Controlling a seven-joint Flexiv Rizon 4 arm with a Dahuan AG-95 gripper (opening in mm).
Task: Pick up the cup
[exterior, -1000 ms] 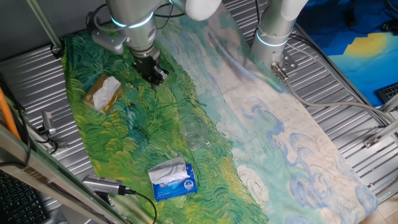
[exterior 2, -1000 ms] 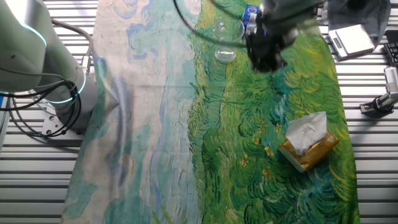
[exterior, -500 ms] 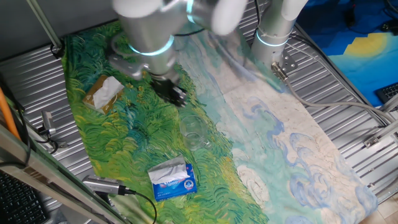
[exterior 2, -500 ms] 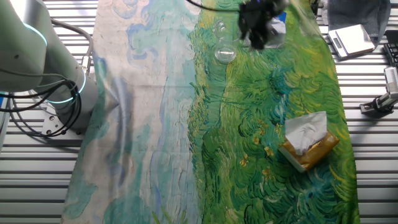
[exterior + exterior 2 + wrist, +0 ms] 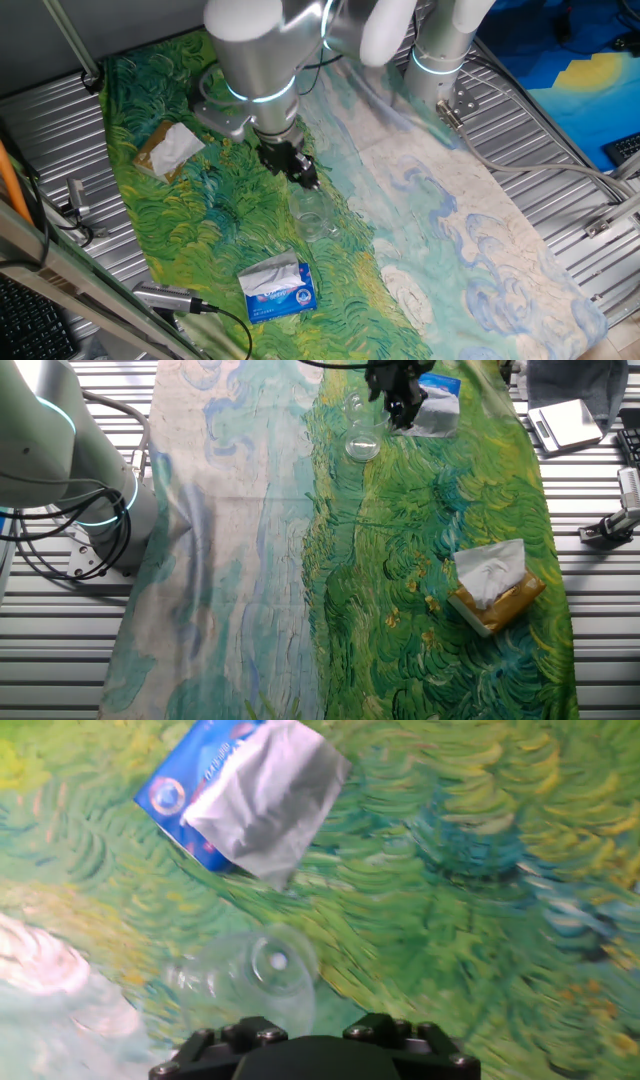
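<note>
The cup point(image 5: 311, 214) is small, clear and colourless and rests on the green painted cloth point(image 5: 200, 230). It appears to stand upright. My gripper point(image 5: 302, 172) hangs just above and behind it, pointing down, apart from it. In the other fixed view the gripper point(image 5: 401, 407) is just right of the cup point(image 5: 361, 444). In the hand view the cup point(image 5: 248, 978) is low and left of centre, right in front of the gripper's mount point(image 5: 310, 1055). The fingers show at the bottom edge there, apart.
A blue-and-white tissue packet point(image 5: 279, 287) lies in front of the cup, also in the hand view point(image 5: 248, 798). A brown packet with white paper point(image 5: 168, 149) lies at the cloth's far left. A second arm's base point(image 5: 440, 60) stands behind. Ribbed metal table point(image 5: 560, 190) surrounds the cloth.
My arm has swung a short way towards the cup and now hangs right beside it. The cup and packets have not moved.
</note>
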